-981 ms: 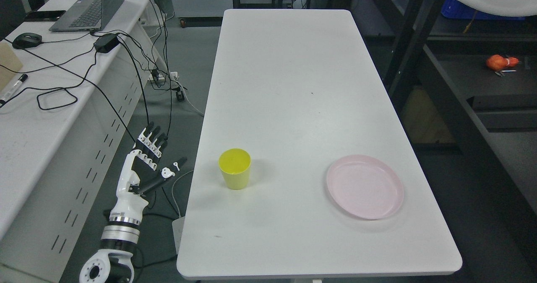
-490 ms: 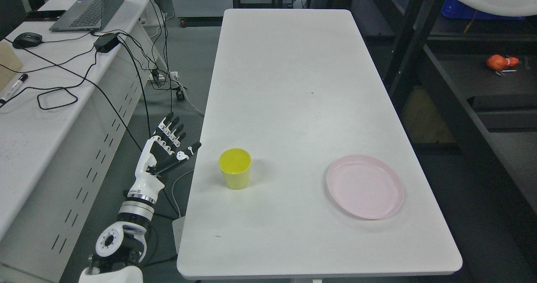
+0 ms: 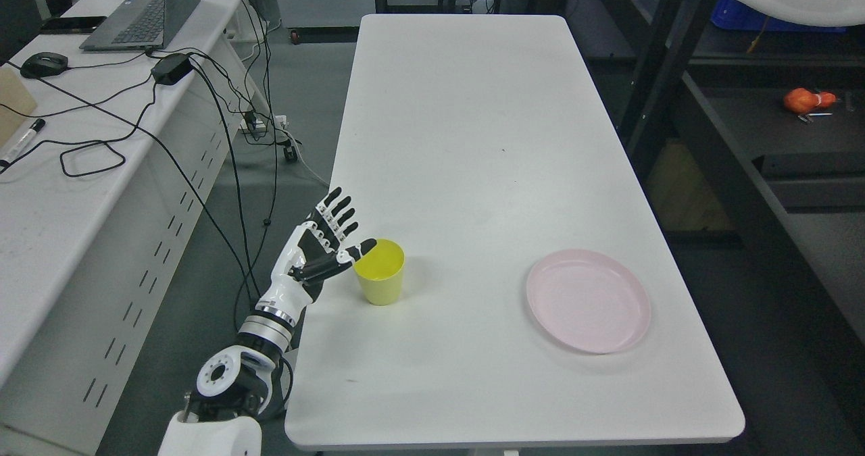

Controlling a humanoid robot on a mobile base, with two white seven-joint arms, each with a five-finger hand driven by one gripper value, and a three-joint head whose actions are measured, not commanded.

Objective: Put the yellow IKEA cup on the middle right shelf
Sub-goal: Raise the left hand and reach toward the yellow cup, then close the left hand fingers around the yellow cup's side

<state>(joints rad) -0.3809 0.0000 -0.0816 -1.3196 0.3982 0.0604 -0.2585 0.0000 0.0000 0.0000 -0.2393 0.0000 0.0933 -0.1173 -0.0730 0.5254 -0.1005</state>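
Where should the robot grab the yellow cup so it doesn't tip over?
Probably around the middle of the side wall, coming from the cup's left. The yellow cup stands upright with its mouth open upward and no handle showing, so wrapping the wall looks best. The left hand is beside it on that side, fingers spread open, and the pink plate sits well off to the right.

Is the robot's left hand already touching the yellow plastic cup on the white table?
Cannot tell. In the head view the left hand is open, its thumb overlapping the yellow plastic cup's rim; neither gap nor contact shows.
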